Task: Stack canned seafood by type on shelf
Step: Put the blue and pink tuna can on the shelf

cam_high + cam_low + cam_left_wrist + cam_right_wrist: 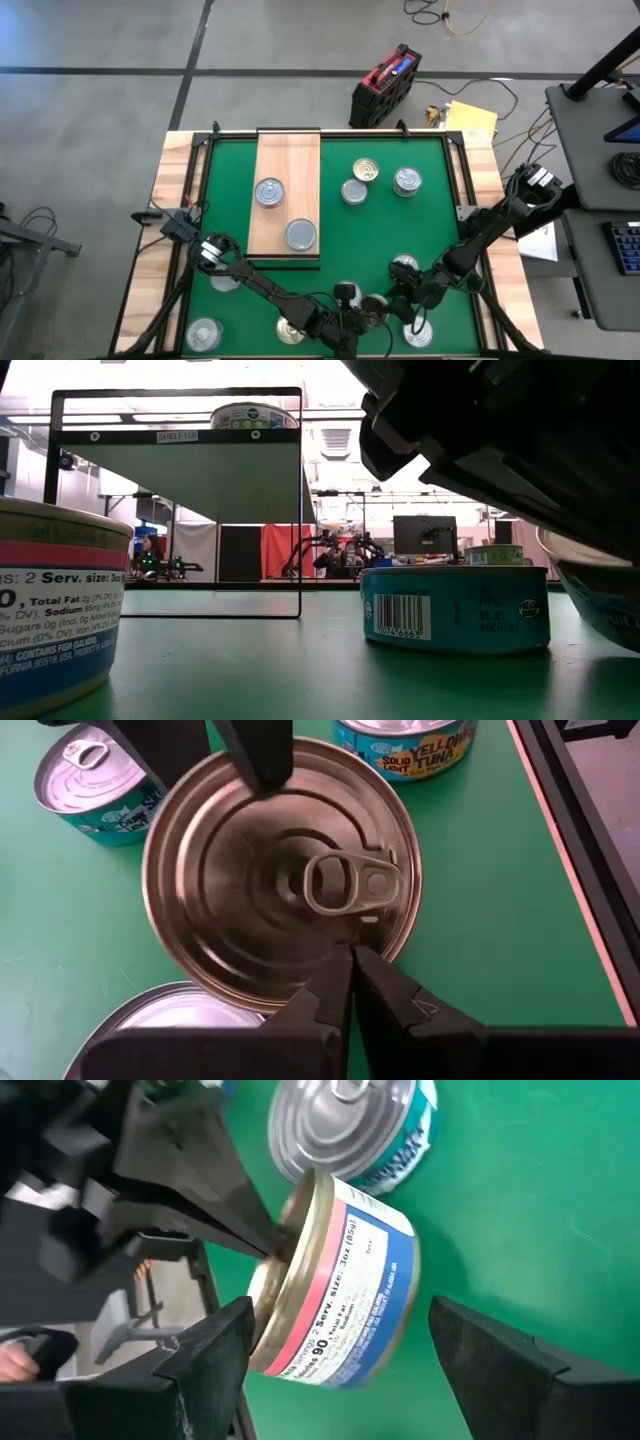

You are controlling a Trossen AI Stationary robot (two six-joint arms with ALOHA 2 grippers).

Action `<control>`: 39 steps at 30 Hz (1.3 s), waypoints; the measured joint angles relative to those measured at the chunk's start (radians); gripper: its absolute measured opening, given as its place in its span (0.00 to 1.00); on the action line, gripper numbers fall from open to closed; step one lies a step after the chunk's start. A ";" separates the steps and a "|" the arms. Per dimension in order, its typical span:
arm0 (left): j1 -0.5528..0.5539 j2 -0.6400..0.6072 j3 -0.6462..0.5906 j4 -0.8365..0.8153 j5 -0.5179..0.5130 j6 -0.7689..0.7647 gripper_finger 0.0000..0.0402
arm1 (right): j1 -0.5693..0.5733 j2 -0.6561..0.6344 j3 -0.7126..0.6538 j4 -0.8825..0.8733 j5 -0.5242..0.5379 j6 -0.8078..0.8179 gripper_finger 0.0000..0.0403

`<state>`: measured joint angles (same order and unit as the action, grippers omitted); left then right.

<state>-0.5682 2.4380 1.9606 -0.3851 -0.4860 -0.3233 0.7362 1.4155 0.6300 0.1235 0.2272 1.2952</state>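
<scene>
Left pincer point(350, 982) pressing closed against gold-lidded can point(283, 870) at tabletop point(380, 235) near edge, right pincer point(340, 1355) gaping wide around that can, gripping nothing, two cans sitting on shelf point(300, 160).

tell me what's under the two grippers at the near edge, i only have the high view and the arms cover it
Observer: A gold-lidded can; the right wrist view shows a pink and blue label on its side.
Operator: is the right gripper clamped on it
Observer: No, the right gripper is open, one finger on each side of the can, with a gap showing on one side.
Operator: and the left
Observer: The left gripper is shut, its tips at the lid's rim.
</scene>
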 joint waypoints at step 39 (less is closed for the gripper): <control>0.007 0.015 0.001 0.099 -0.021 0.031 0.00 | -0.058 0.100 0.003 0.091 -0.096 -0.072 0.59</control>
<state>-0.5613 2.4535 1.9614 -0.2856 -0.5074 -0.2918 0.6786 1.5154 0.6334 0.2147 0.1310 1.2233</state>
